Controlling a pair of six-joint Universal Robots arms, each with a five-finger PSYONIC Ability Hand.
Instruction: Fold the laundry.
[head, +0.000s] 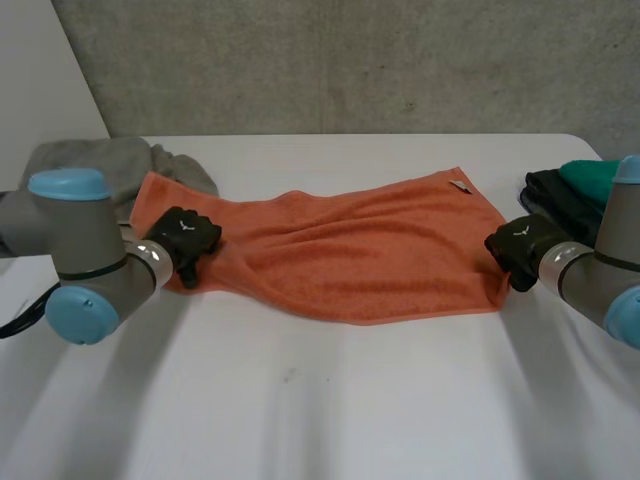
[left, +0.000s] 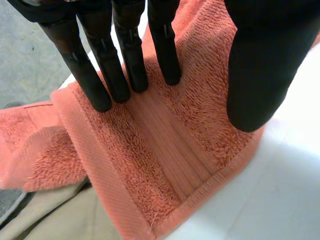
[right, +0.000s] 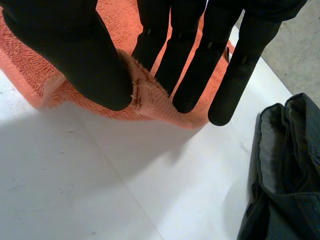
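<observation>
An orange towel (head: 370, 250) lies spread, a little rumpled, across the middle of the white table (head: 320, 400). My left hand (head: 185, 240) rests on its near left corner. In the left wrist view the straight fingers (left: 100, 65) press down on the towel (left: 165, 165) while the thumb (left: 260, 75) stands apart from them, so this hand is open. My right hand (head: 520, 245) is at the near right corner. There the thumb (right: 75, 55) and fingers pinch the towel's hem (right: 145, 95), which is raised slightly off the table.
A grey cloth (head: 100, 165) is heaped at the back left, touching the towel's far left corner; a beige part of it (left: 55, 220) lies beside the corner. Dark garments (head: 555, 195) with a teal one (head: 590, 175) on top sit at the right edge, close to my right hand.
</observation>
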